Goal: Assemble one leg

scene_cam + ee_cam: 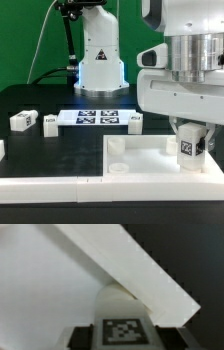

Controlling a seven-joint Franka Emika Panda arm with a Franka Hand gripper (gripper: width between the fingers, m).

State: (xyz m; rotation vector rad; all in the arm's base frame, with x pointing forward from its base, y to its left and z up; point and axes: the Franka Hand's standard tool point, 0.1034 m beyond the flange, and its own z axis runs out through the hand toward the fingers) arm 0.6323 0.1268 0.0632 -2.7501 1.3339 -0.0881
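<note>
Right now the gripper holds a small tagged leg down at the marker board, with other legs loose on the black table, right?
Not the marker board: the exterior view shows the gripper holding the leg at a corner of the large white tray. Other legs do lie loose on the black table.

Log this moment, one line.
claw: shut on leg | leg: upright in tray, exterior view's right | seated: cannot tell | spare legs: on table
</note>
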